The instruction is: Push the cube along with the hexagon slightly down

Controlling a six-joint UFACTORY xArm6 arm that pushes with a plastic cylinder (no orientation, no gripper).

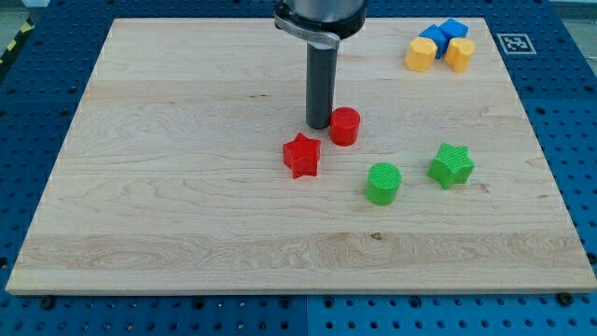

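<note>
Worktop (pixel 187 187) of pale wood is seen filling most of the view, laid on a blue perforated base (pixel 37 56), with one black-and-white marker (pixel 512 43) fixed at the board's upper right corner. One dark rod (pixel 322 84) is seen coming down from the view's top, and my tip (pixel 320 126) is set on the board near its middle; as end effector it is a bare rod with nothing to open or shut, and nothing is held by it. Eight small blocks are counted. Two are red: one red cylinder (pixel 345 126), touching or just beside my tip on its right, and one red star (pixel 301 155), just below and to the left of my tip. Two are green: one green cylinder (pixel 382 183) and one green star (pixel 451 165), both placed lower right of my tip, apart from it and from each other. Four blocks are clustered near the upper right corner, well apart from my tip: one blue cube (pixel 453 29), one blue block (pixel 433 35) whose shape cannot be made out, one yellow hexagon (pixel 459 54) touching the cube from below, and one yellow cylinder (pixel 421 54) to the hexagon's left. That makes two blue and two yellow, so eight blocks in all.
</note>
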